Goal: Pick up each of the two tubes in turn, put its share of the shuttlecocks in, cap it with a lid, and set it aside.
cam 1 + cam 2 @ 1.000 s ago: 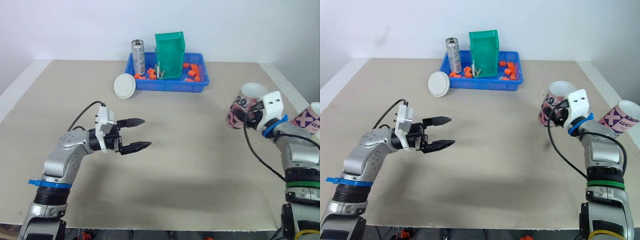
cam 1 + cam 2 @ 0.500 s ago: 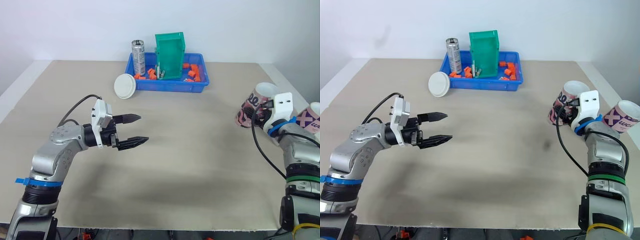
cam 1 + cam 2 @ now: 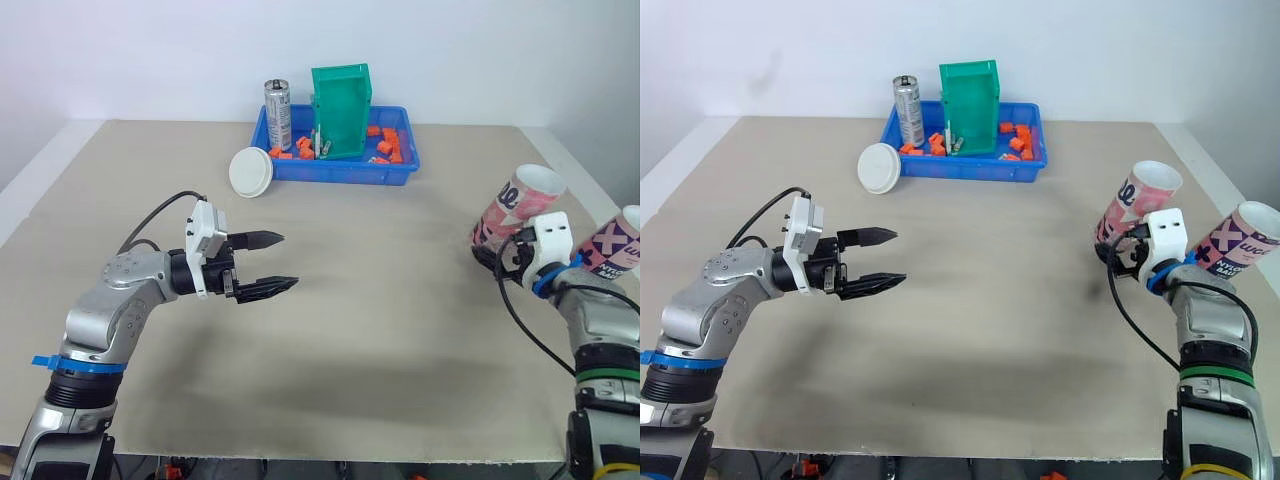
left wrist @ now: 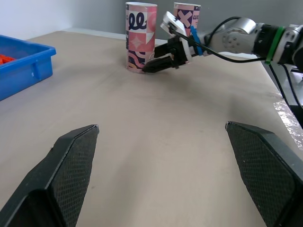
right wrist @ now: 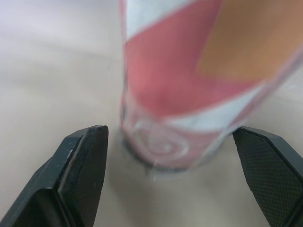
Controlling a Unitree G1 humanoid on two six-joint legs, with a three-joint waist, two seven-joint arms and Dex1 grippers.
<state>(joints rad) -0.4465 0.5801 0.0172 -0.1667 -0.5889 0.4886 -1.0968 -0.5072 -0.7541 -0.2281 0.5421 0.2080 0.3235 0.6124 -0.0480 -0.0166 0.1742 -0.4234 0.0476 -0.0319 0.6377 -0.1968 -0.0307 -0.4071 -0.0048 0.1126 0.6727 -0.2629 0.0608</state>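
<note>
Right gripper (image 3: 1122, 260) has carried the near tube (image 3: 1137, 205) from mid-air toward the counter's (image 3: 380, 300) right edge, set it down and let go; left arm barely shifted. Eye views: near tube stands just beside the second tube (image 3: 1232, 238), probably parked together out of the working area. Right gripper sits low at its base, fingers spread. Left gripper (image 3: 280, 262) hovers over bare counter, released and empty, likely waiting. White lid (image 3: 250, 172) leans on the blue tray (image 3: 345, 172), which holds a green bin (image 3: 340, 97), a can (image 3: 276, 113) and orange pieces (image 3: 385, 148). Tube tops look white; lid or open mouth, can't tell. Left wrist view: both tubes upright, pink-patterned; right gripper's fingers point at the near tube's foot, open around it. Big letters on the near tube, maybe "ell", not readable whole. Right wrist view: tube base sits between the wide-open fingers, untouched. Second tube shows an X mark and partial letters, unreadable.
</note>
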